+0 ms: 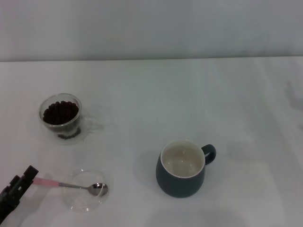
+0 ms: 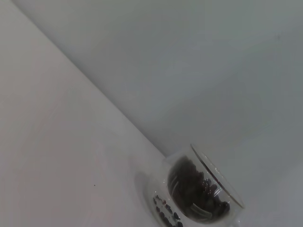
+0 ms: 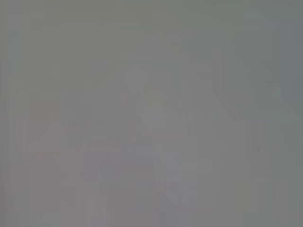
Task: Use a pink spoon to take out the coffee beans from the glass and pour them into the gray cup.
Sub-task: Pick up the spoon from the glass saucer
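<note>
A flat clear glass dish (image 1: 85, 201) lies near the front left of the white counter (image 1: 189, 94). A plain pale wall (image 1: 151, 28) rises behind the counter.

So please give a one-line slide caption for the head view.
Left pincer at the pink spoon handle; glass full of coffee beans, gray cup empty.

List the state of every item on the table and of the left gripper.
glass: upright, full of coffee beans
gray cup: upright, empty
pink spoon: bowl resting in clear glass dish, empty
left gripper: at the spoon's handle end
</note>
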Robot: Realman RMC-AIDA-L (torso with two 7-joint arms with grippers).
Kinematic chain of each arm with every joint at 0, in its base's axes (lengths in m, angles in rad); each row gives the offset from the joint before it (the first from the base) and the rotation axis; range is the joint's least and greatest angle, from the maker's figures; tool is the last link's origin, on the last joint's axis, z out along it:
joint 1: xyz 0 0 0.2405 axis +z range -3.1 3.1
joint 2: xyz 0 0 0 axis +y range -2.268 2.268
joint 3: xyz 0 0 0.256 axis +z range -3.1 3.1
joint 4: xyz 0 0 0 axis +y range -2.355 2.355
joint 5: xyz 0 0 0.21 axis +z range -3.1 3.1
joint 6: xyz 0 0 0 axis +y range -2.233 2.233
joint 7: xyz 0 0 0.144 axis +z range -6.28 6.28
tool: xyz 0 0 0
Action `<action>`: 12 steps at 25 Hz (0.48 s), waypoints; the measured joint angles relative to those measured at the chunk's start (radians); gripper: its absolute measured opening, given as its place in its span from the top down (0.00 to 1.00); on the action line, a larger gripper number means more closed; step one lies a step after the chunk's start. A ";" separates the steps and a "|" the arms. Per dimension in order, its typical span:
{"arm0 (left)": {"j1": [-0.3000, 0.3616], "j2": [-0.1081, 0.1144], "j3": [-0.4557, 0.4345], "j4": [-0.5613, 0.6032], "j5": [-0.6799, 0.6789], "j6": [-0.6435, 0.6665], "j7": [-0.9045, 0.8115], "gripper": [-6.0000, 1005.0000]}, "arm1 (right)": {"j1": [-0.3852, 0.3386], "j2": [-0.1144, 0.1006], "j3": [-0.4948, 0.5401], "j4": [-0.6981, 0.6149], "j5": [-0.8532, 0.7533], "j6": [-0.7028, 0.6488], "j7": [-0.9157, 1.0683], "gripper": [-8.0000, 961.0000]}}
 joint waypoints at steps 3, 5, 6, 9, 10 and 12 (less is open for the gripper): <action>0.001 -0.001 0.002 0.004 0.000 -0.003 -0.007 0.13 | 0.000 0.000 0.000 -0.004 0.000 0.007 0.000 0.24; 0.001 -0.002 0.001 0.003 -0.002 -0.003 -0.011 0.13 | 0.000 -0.001 0.000 -0.004 0.000 0.014 0.000 0.24; 0.001 -0.002 0.000 0.003 -0.004 -0.004 -0.012 0.13 | 0.000 -0.001 0.000 -0.004 0.000 0.017 0.000 0.24; -0.001 -0.003 -0.003 0.002 -0.009 -0.015 -0.016 0.13 | 0.000 -0.001 0.000 -0.004 0.000 0.023 0.000 0.24; -0.006 -0.003 -0.001 0.002 -0.008 -0.025 -0.022 0.13 | 0.000 -0.001 0.000 -0.004 0.000 0.023 0.000 0.24; -0.016 -0.003 0.001 0.001 0.002 -0.043 -0.035 0.14 | 0.000 -0.001 0.000 -0.005 0.000 0.023 0.000 0.24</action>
